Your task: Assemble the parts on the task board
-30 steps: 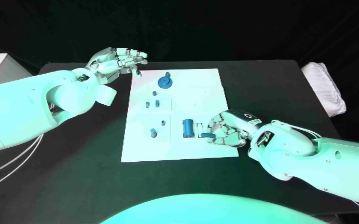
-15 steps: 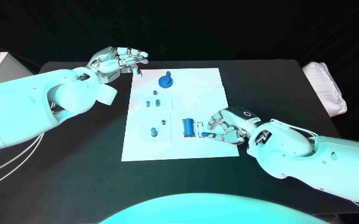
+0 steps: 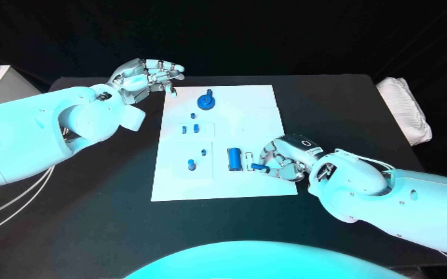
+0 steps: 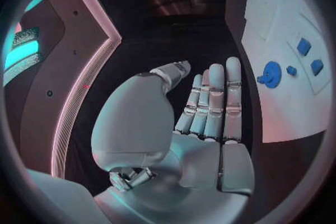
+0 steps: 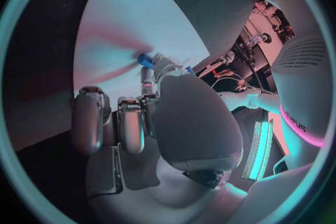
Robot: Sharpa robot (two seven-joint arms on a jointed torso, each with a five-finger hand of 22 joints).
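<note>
no readable writing I can spot, white task board [image 3: 261,108] mid-table with blue parts, my right hand [image 3: 282,157] pinching a small blue peg [image 3: 261,168] at the board's near right edge beside a blue cylinder [image 3: 233,157], left hand [image 3: 145,77] empty, fingers apart, off the board's far left corner

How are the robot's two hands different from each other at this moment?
The left hand is raised beside the task board's far corner, fingers loosely apart, holding nothing. The right hand is low at the board's near right edge, pinching a small blue part at its fingertips. Both are silver, on white arms.
</note>
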